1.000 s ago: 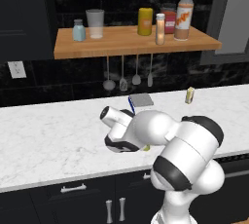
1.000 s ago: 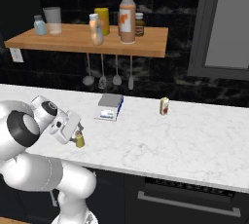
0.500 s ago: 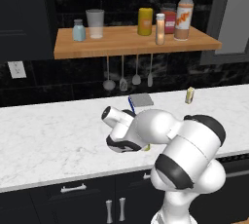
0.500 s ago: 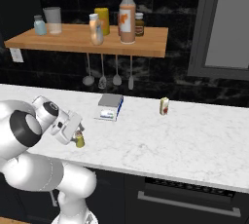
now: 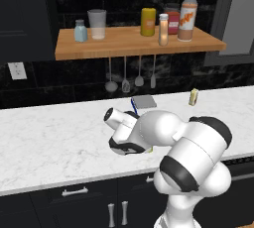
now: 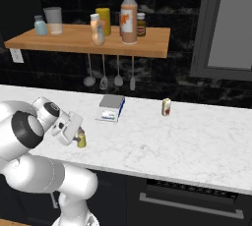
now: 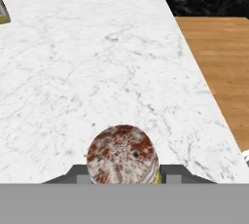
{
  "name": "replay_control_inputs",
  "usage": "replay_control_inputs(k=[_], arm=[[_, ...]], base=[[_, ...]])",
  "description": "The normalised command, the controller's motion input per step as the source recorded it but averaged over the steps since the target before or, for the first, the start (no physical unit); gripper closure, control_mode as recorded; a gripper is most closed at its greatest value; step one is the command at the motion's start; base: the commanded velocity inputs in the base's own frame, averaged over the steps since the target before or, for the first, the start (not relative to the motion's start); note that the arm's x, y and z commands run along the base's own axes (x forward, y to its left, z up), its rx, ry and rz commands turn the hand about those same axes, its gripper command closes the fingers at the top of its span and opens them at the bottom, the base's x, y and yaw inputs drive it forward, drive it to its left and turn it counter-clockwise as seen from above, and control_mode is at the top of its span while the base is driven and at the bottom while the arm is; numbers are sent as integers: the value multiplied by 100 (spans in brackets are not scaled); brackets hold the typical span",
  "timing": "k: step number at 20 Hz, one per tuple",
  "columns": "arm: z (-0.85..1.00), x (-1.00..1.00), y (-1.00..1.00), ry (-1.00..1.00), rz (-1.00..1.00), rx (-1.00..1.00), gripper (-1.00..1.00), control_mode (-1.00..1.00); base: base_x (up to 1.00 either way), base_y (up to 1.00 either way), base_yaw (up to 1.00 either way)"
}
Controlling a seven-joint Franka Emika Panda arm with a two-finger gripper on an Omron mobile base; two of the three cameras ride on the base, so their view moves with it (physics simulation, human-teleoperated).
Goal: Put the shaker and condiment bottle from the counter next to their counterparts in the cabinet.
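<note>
The jaws [image 7: 123, 173] are clamped on the shaker [image 6: 80, 138], which stands upright on the counter [image 6: 162, 141] between them near its front edge, gripped low on its body so it can be lifted to the cabinet [image 5: 134, 42] well above.

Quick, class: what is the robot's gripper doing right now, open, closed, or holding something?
Gripper: closed on the shaker, which stands on the counter.
</note>
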Motion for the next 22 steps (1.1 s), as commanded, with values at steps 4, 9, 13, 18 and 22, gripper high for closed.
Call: replay_control_inputs(k=[4, 9, 13, 18, 22], arm=[[10, 0, 0, 0, 0, 0, 100, -100], [63, -7, 0, 0, 3, 0, 100, -100], [88, -2, 1, 0, 8, 0, 100, -100], [91, 0, 5, 0, 18, 0, 100, -100], [84, -2, 18, -2, 31, 0, 100, -100]], base=[[0, 0, 0], [0, 0, 0], [0, 0, 0], [0, 0, 0], [0, 0, 0]])
